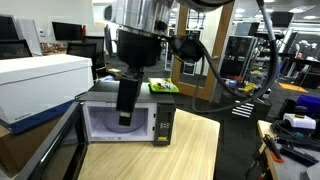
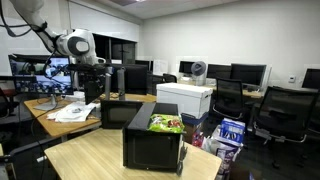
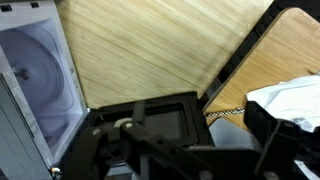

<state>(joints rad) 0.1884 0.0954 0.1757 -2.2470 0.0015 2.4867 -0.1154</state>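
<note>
Microwave (image 1: pixel 125 122) first: it sits on the wooden tabletop (image 1: pixel 190 150), at one end and close to a corner, as an exterior view (image 2: pixel 150 145) shows it. Its door (image 2: pixel 118 113) looks swung open, and the pale inside faces my arm. A green snack bag (image 1: pixel 163 88) lies on its roof, toward the edge above the control panel.

My hand (image 1: pixel 126 115) hangs well out from the open cavity, jaws spread wide and holding nothing. In the wrist view the round turntable (image 3: pixel 35 75) is off to one side, with the open door beneath the hand.

What worries me from here:

- The spread jaws could catch the cavity frame or the door edge if I move in at an angle. I cannot tell how much room there is on either side.
- A knock on the frame could slide the whole microwave toward the nearby tabletop edge, since nothing seems to brace it.
- The same jolt could send the snack bag off the roof onto the floor.
- If I drop too low inside, a fingertip could strike the turntable and tip it off its seat.
- My wrist view shows little beyond the cavity, the door and the tabletop, so I would judge depth poorly. I should lean on both exterior views.

A white box (image 1: pixel 40 80) stands well to the side, and I judge it no hazard.
</note>
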